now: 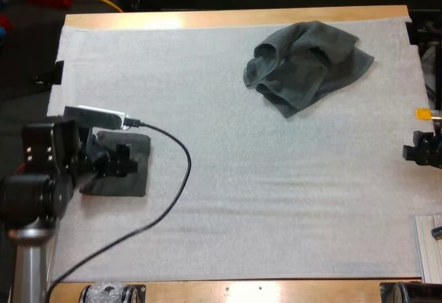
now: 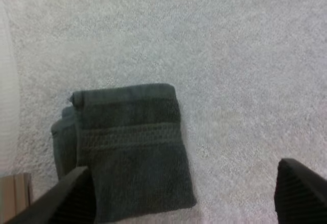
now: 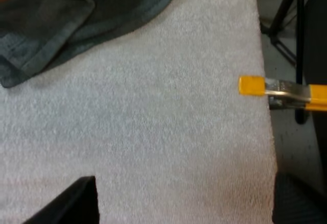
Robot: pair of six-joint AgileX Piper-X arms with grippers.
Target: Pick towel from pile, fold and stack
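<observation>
A folded dark grey-green towel (image 1: pixel 135 179) lies flat at the left side of the white mat (image 1: pixel 262 179). My left gripper (image 1: pixel 119 159) hovers over it, open. In the left wrist view the folded towel (image 2: pixel 130 147) lies below, with one of my left gripper's (image 2: pixel 184 201) fingers (image 2: pixel 69 198) over its corner and the other out over bare mat. A crumpled towel (image 1: pixel 307 65) sits at the far right of the mat. My right gripper (image 1: pixel 421 148) is at the mat's right edge, open, with nothing between its fingers (image 3: pixel 71 203). The crumpled towel (image 3: pixel 66 15) lies ahead of it.
A yellow-orange clamp (image 3: pixel 286 92) grips the mat's right edge near my right gripper (image 3: pixel 186 206). A black cable (image 1: pixel 173 179) loops over the mat beside the folded towel. Bare wood (image 1: pixel 235 18) runs along the table's far side.
</observation>
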